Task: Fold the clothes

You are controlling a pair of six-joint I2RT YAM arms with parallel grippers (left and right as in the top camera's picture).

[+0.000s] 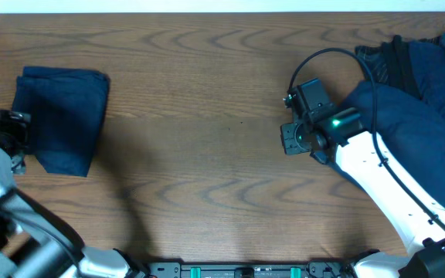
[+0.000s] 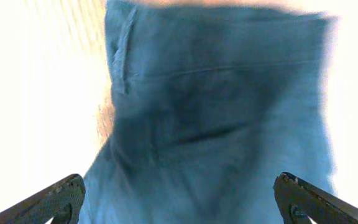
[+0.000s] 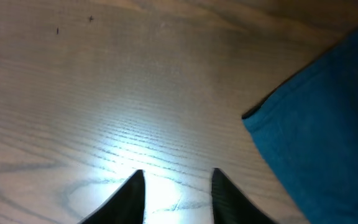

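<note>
A folded garment [image 1: 60,120] lay near the left edge of the surface [image 1: 207,116]. The left pincer [image 2: 179,183] hung just beside it, its fingers [image 2: 61,199] spread wide and holding nothing. A loose pile of clothes [image 1: 431,85] sat in the far right corner, and beside it the right pincer [image 3: 177,180] hovered over bare wood, slightly parted and empty.

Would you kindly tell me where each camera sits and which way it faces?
Overhead: above the wooden table, looking straight down; both arms show.
Left wrist: over the folded dark navy fabric garment; open left gripper frames it.
Right wrist: low over bare wood, navy cloth pile at right; right gripper open.
Shared: overhead shows both garments too.
</note>
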